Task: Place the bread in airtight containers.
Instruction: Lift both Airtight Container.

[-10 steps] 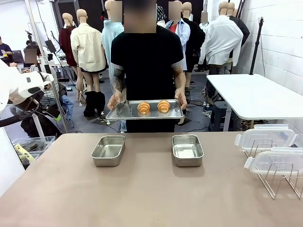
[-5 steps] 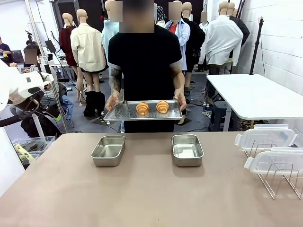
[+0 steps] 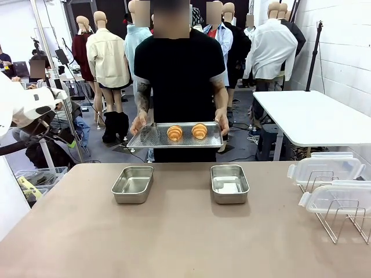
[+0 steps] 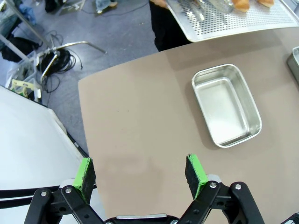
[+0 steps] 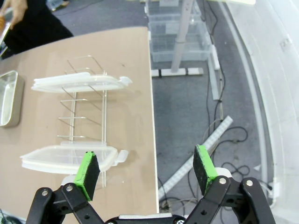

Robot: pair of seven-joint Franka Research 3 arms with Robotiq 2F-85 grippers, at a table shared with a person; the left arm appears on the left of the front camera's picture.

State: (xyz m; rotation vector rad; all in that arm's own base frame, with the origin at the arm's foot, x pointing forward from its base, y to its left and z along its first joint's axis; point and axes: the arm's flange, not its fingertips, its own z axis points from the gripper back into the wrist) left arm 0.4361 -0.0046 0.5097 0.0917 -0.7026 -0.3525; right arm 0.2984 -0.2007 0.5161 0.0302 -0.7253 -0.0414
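Holding tray point(image 3: 149, 139) of 2 croissants point(image 3: 175, 133), person point(image 3: 179, 69) behind 2 empty tins point(image 3: 133, 184)

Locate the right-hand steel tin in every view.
Front view: right-hand tin, right of centre on the table.
Left wrist view: right-hand tin, a sliver at the right edge.
Right wrist view: right-hand tin, left edge, mid-height.
Shared landmark: the person's black shirt.

left wrist view's top edge crops croissants point(image 4: 242, 4) and tray point(image 4: 219, 22).
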